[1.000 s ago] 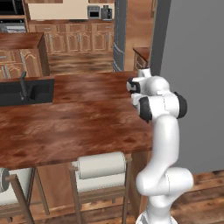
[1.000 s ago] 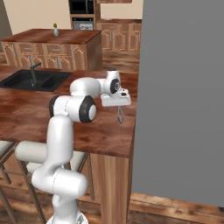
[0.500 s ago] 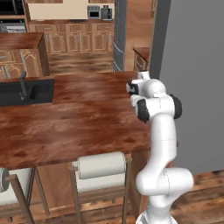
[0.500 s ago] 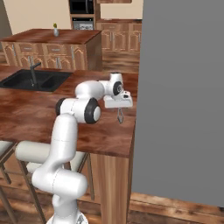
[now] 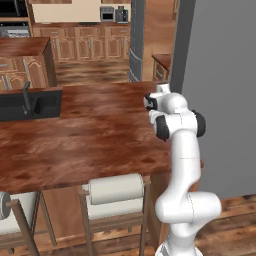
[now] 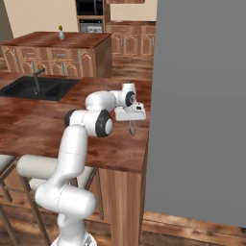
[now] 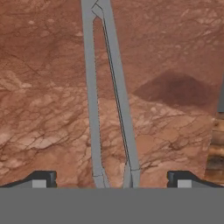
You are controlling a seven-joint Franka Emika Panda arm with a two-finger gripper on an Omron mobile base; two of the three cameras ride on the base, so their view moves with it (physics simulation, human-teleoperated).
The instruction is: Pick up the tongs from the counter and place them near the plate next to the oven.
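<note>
- Since a second ago my arm has reached a little further out over the counter's far right corner, the elbow swinging forward; the base cameras hold the same scene, so the base has not driven.
- My gripper (image 7: pixel 112 177) hangs with its jaws spread as wide as they go and nothing between them is gripped; in the hand view one dark tip sits at about 8 o'clock and the other at about 4 o'clock.
- Between those tips lie the tongs (image 7: pixel 107 94), flat on the wood, running from 6 o'clock up to 12 o'clock, with the joined end at 12 and the two slim arms splaying toward 6.
- From the right base view the gripper (image 6: pixel 130 126) points down, with the tongs (image 6: pixel 132 130) a thin grey sliver just beneath it, near the counter's right edge.
- I cannot tell from these views whether the fingertips touch the metal yet; they look just above or beside it.
- Around them is the counter (image 5: pixel 75 145), dark reddish wood, with a black sink (image 5: pixel 30 102) well apart at 9 o'clock in the left base view and two stools (image 5: pixel 117 192) tucked under the near edge.
- My judgement on progress: the approach is nearly done and lined up, but the grasp, lift, carry and placing near the plate all remain.
</note>
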